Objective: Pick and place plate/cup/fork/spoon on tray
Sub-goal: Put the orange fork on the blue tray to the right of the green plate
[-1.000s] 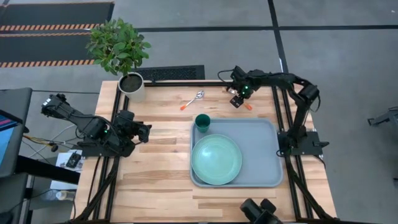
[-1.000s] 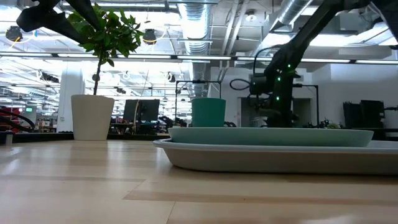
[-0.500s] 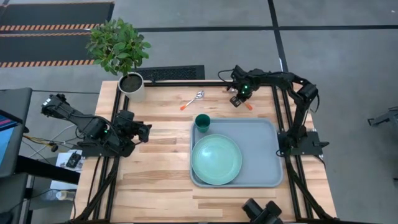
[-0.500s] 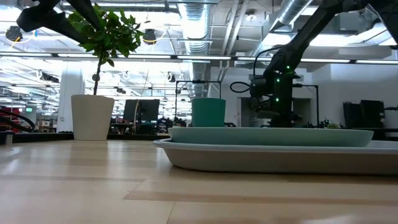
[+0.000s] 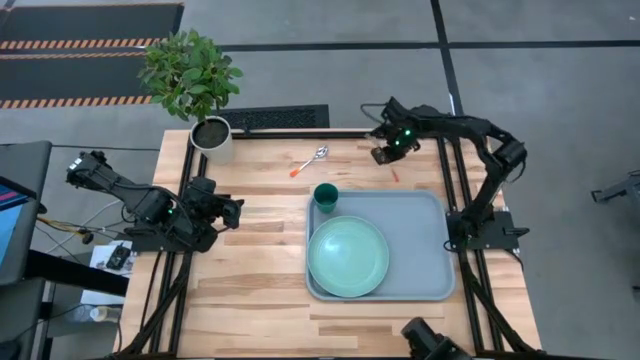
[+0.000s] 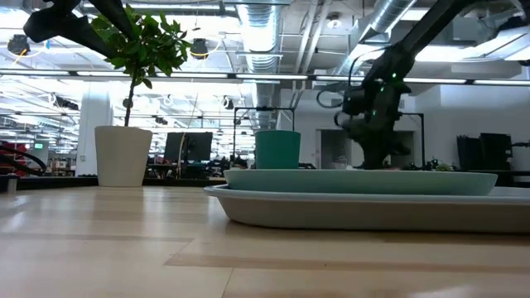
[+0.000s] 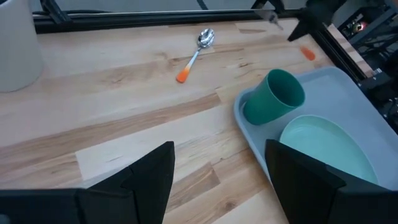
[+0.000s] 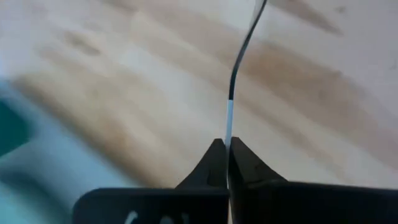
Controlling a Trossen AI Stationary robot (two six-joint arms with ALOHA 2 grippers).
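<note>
Two pieces already sit on the tray (image 5: 420, 225) — the plate (image 5: 347, 256) and the cup (image 5: 325, 196) — while the spoon (image 5: 311, 159) lies on the bare table (image 5: 250, 250) beyond the tray's far edge. The right gripper (image 5: 384, 152), low over the table a second ago, has lifted with its fingers pinching the fork (image 8: 239, 56) by its thin shaft; the carry to the tray likely comes next. The left gripper (image 7: 217, 180) waits with fingers spread near the table's left edge.
</note>
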